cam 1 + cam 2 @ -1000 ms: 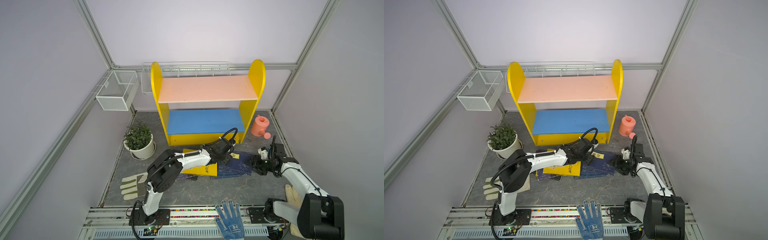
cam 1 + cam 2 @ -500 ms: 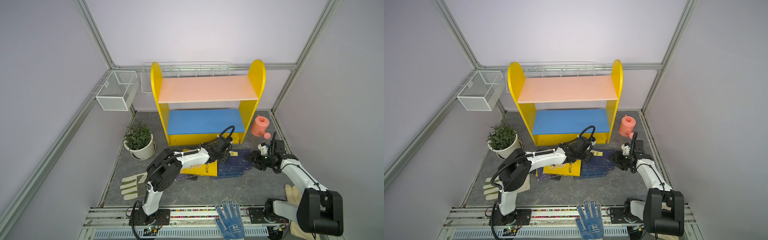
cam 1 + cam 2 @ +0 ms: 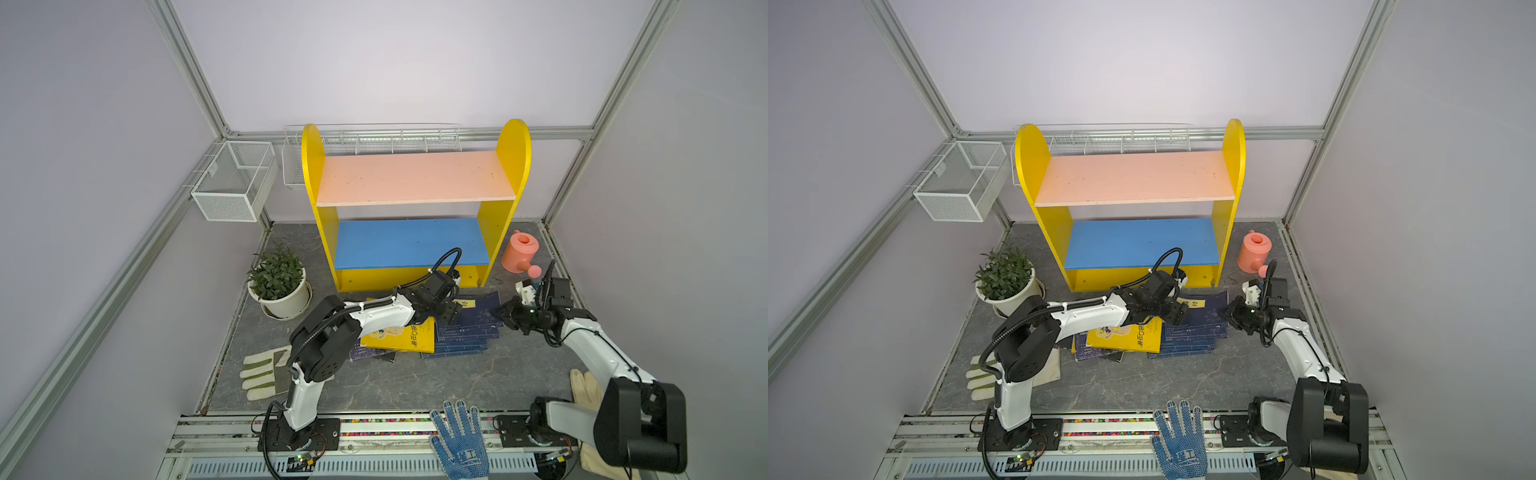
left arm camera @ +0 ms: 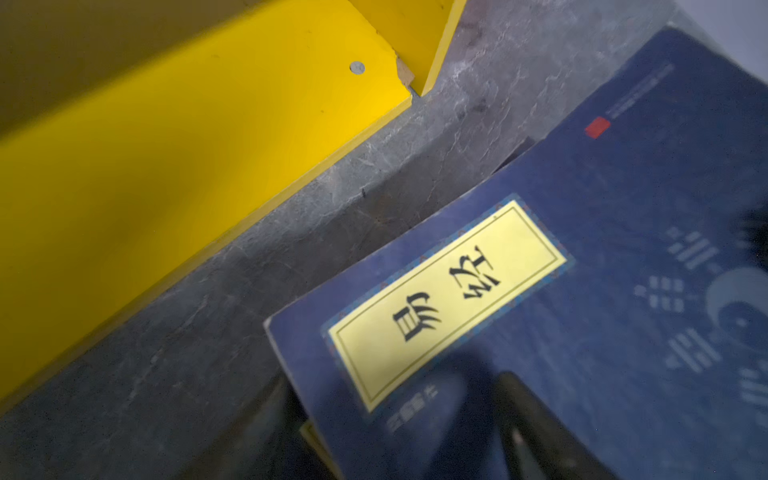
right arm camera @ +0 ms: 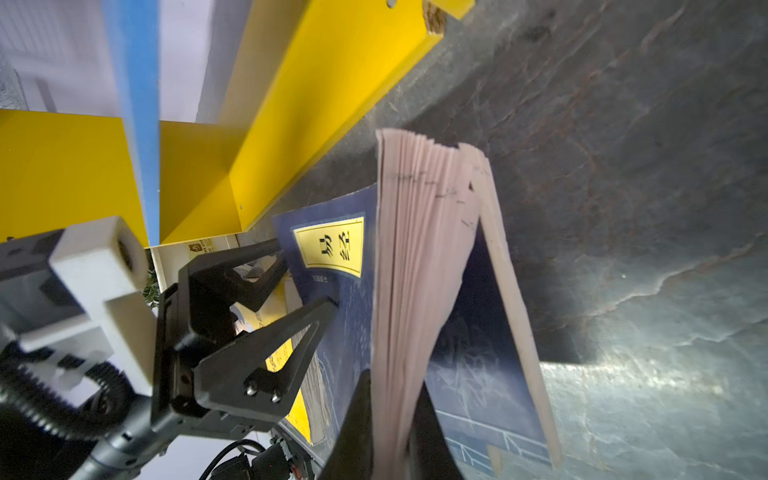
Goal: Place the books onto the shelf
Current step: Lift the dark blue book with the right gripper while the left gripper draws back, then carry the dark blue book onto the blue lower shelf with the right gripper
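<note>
Before the shelf (image 3: 415, 176), the right gripper (image 3: 502, 312) pinches the light, floppy navy book (image 3: 478, 318) by its fanning pages, the left gripper (image 5: 307, 276) open opposite; a deeper hold seems safer.

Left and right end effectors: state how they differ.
The left end effector stands open; the right end effector is shut. The left merely sits at the cover of the navy blue paperback with yellow title label; the right pinches its raised page edge. Both are at that book.
</note>
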`<state>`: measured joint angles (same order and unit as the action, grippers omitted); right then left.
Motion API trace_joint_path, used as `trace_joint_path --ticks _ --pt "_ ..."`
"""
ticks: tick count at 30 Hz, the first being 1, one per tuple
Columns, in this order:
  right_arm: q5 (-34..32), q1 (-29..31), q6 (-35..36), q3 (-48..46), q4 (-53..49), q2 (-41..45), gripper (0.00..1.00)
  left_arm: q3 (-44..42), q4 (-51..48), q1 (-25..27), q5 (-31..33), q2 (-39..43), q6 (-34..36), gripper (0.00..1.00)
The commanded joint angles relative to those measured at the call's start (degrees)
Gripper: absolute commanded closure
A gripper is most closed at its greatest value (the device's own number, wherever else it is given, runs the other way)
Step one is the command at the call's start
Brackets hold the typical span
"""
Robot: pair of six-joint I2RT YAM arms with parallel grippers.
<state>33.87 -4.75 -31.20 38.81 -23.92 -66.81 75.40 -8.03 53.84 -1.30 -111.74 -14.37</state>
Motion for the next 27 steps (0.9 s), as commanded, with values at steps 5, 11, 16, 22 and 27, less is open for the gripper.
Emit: trace_joint_path --ticks 5,11,16,22,27 --pt "-6.91 1.10 3.62 5.53 -1.40 14.50 0.94 -11.27 17.57 -5.00 6.37 17.81 -11.15 0.04" --pt "-4.24 9.06 -0.50 9.77 6.37 16.95 0.94 -19.45 14.31 -5.57 31.84 27.86 -19.98 0.03" --pt "-8.63 20.75 -5.26 13.16 16.49 12.20 0.94 -21.64 -3.30 -5.85 51.14 34.32 -30.59 0.02" --pt "-17.81 31.79 -10.19 16.81 30.19 0.50 0.94 -28.67 -17.07 -10.53 53.24 42.53 -47.21 0.01" --pt "-18.03 34.89 -16.34 23.23 37.26 -12.80 0.94 -35.34 -15.71 -13.58 51.87 49.65 -51.28 0.01"
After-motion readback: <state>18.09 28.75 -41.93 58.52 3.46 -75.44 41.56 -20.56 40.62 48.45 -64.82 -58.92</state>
